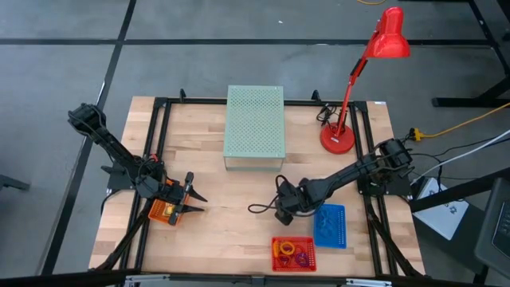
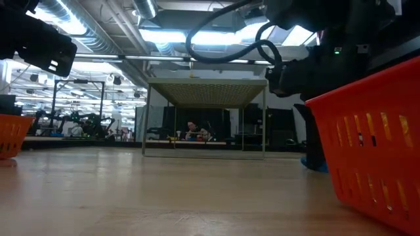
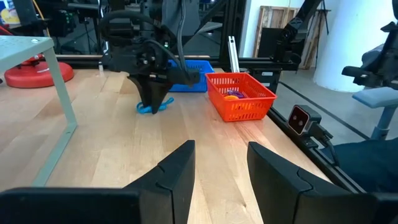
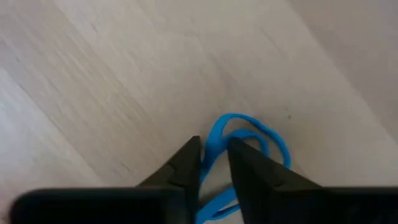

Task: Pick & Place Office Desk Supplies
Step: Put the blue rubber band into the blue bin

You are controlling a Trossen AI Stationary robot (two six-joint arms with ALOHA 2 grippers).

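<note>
A tangle of thin blue loops lies on the wooden table, left of the blue basket. My right gripper stands over the loops, pointing steeply down, with its fingers closed in on a strand of them. In the left wrist view the loops peek out under that gripper. The red basket near the front edge holds orange and purple ring-shaped clips. My left gripper waits open and level at the table's left, above a small orange basket. My right gripper has one strand of the blue loops between its two fingers, which come from above and point steeply down. The strand runs back between the fingers. The other loops spread out beyond the fingertips and lie slack on the table.
A pale green perforated box stands at the table's far middle and a red desk lamp at the far right. The blue and red baskets stand close to the right gripper. Bare wood lies between the two arms.
</note>
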